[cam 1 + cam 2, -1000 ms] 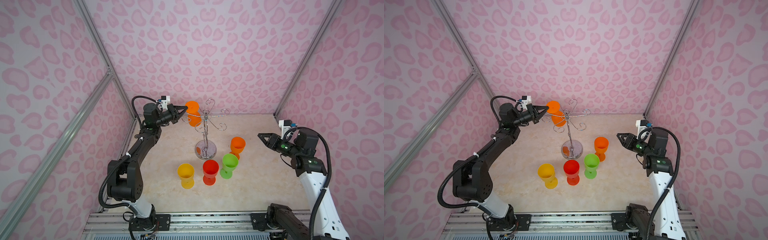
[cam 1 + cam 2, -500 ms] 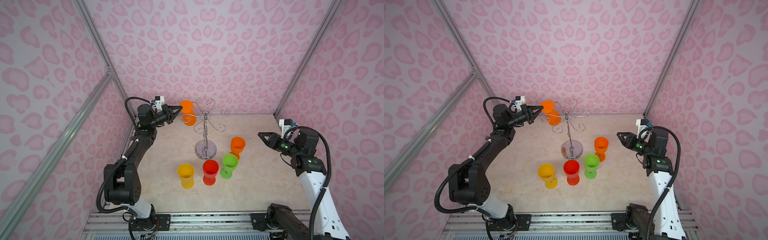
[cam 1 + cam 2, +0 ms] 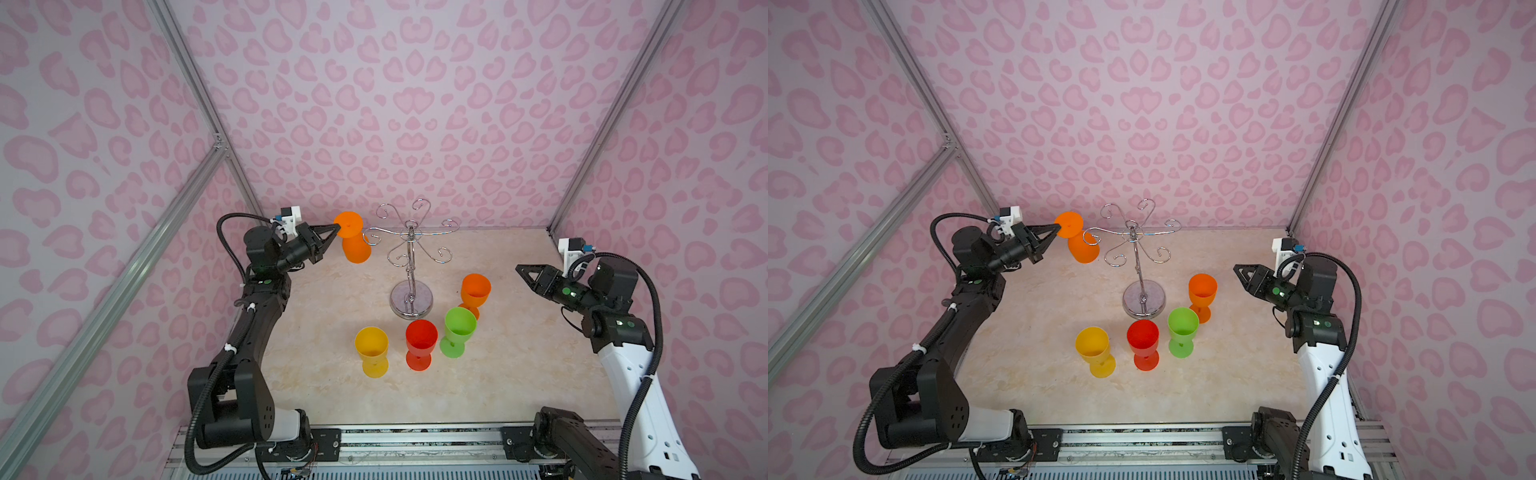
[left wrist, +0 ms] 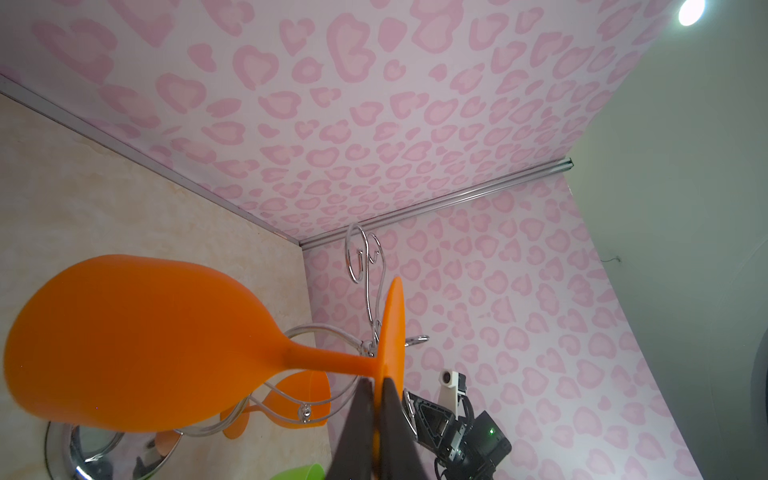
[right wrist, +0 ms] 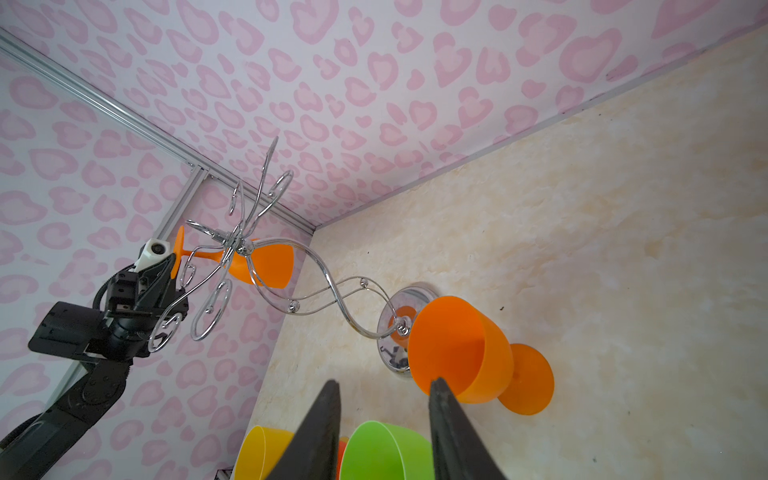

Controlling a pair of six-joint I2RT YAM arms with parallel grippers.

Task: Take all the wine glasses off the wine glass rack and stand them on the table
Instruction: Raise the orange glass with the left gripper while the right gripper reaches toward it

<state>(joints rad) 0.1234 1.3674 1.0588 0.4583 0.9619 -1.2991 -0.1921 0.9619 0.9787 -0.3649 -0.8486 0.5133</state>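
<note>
Claw at left (image 3: 336,227) pinches the orange plastic wine glass's (image 3: 356,249) foot to free it from the chrome wire rack (image 3: 411,300). Right claw (image 3: 521,270) gapes.

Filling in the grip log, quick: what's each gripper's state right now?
Left gripper: closed on the foot of the upside-down orange wine glass.
Right gripper: open, holding nothing.

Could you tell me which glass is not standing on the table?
The orange glass held upside down by its foot in the left gripper; the other four stand upright.
</note>
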